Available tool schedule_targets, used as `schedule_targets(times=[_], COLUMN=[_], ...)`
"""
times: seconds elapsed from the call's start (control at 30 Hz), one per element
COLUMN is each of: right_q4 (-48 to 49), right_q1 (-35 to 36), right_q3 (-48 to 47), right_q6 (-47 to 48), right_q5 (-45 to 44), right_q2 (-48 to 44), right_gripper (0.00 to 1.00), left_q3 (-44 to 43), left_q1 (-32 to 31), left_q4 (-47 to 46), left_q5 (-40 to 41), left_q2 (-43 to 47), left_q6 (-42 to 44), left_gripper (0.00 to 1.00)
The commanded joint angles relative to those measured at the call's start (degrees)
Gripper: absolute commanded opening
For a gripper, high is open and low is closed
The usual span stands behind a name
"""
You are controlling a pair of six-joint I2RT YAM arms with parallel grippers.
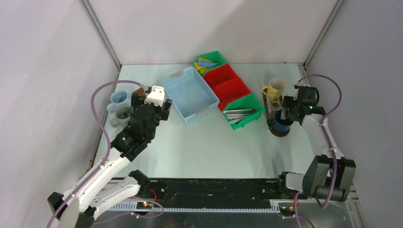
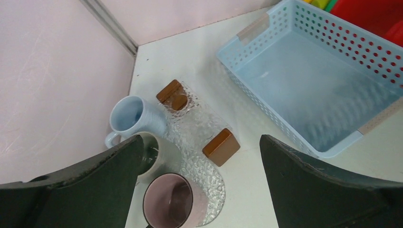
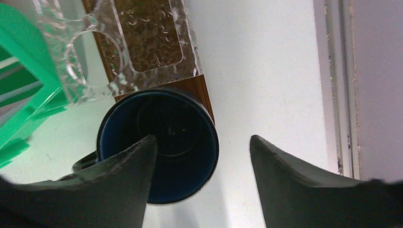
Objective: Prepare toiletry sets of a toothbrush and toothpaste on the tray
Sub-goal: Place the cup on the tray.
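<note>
Right pincer [image 3: 202,140]: released, nothing gripped. Jaws apart, straddling the right wall of the dark blue mug [image 3: 176,123]. One finger tip sits over the mug mouth, the other outside it above bare desk [image 3: 266,61].

The dark blue mug is upright on the near end of the brown tray [image 3: 204,97], right side of the desk. The inside is too dark to tell what's in it. A clear textured piece [image 3: 76,61] lies over the tray just beyond the mug. The cream mug [image 1: 276,87] stands at the tray's far end.

Left pincer [image 2: 200,141]: released, jaws wide, empty. It hovers above the far-left mug group.

Below the left pincer:
- The pale blue mug [image 2: 130,114] is farthest left, near the wall.
- The grey mug [image 2: 164,149] is just near of the pale blue one.
- The pink mug [image 2: 168,202] is nearest, on the end of a clear glass dish [image 2: 197,126].
- The dish carries two brown blocks [image 2: 221,147].
- All three mugs are upright.

Light blue basket [image 2: 351,42]: mid-desk, right of the mugs, nothing visible inside.

Green bin [image 1: 242,113], between the basket and the tray: thin pale sticks lie in it.
</note>
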State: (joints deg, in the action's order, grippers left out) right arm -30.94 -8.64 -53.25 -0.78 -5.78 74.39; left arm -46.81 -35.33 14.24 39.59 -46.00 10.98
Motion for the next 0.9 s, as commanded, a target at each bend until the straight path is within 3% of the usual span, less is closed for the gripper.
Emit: schedule_targets(times=[0.0, 0.07, 0.33, 0.53, 0.73, 0.87], right_q4=[-2.26, -2.64, -1.91, -1.66, -0.12, 0.60], right_q1=[-0.14, -0.10, -0.06, 0.10, 2.89, 4.68], right_q3=[-3.12, -3.38, -3.43, -2.37, 0.10, 1.37], right_q6=[-3.17, -3.94, -6.43, -6.48, -5.83, -4.77], right_q5=[2.07, 3.05, 8.26, 11.29, 9.72, 8.56], right_q2=[-6.92, -9.96, -23.14, -28.53, -32.50, -34.07], right_gripper=[0.94, 0.99, 0.99, 0.99, 1.00, 0.99], left_q3=[-1.27, -2.52, -13.71, -20.79, -30.01, -32.61], left_q1=[0.44, 0.43, 0.44, 0.47, 0.44, 0.19], left_q4=[0.13, 1.57, 8.59, 7.50, 11.97, 16.15], left_q5=[-6.74, -10.34, -28.27, -34.63, -38.77, -43.41], left_q2=[-2.12, -4.36, -20.08, -33.09, -49.73, -55.20], left_q6=[-2.14, -3.47, -8.32, -8.26, -5.81, -6.20], left_gripper=[1.00, 1.00, 1.00, 1.00, 1.00, 1.00])
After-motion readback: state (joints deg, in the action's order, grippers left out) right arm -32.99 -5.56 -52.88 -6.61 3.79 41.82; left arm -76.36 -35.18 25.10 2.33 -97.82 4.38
